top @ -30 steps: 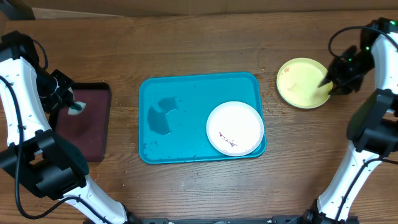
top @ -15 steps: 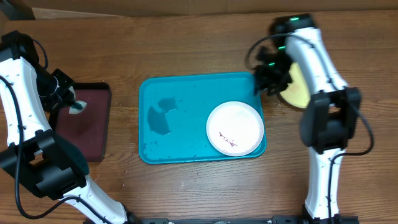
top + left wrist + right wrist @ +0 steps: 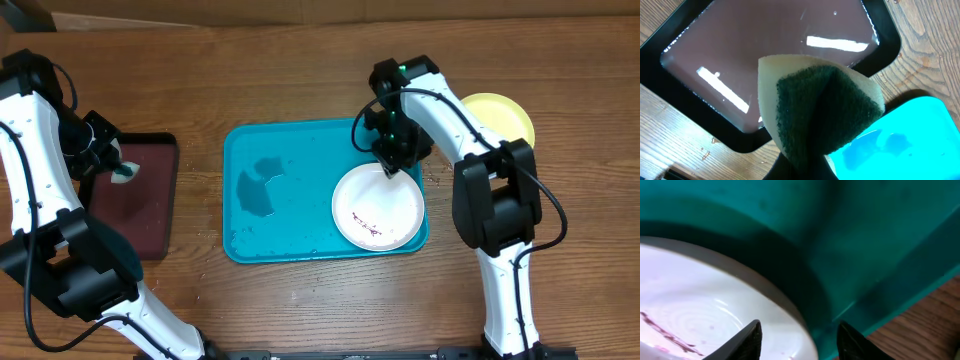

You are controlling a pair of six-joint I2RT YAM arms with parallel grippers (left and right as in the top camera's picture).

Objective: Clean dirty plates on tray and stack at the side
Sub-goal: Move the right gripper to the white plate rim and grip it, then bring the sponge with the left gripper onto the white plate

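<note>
Wooden tabletop [image 3: 300, 60], overhead view: large turquoise rectangular plastic tray [image 3: 300, 150] at centre, with a small round white plastic plate [image 3: 378, 207], smeared red-brown, at its right end. A yellow-green round plastic plate [image 3: 505, 115] lies off the tray on the wood, judged to be the stack's start. The right gripper [image 3: 392, 168] is at the white plate's far rim. The left gripper [image 3: 118, 170] hangs over a small black tray with maroon inside [image 3: 140, 215]. Left wrist view: it clamps a folded pale sponge with dark green scouring face [image 3: 825, 115], presumably ready to scrub. Right wrist view: fingers [image 3: 751, 336] are apart, astride the plate's rim, probably to grip it.
</note>
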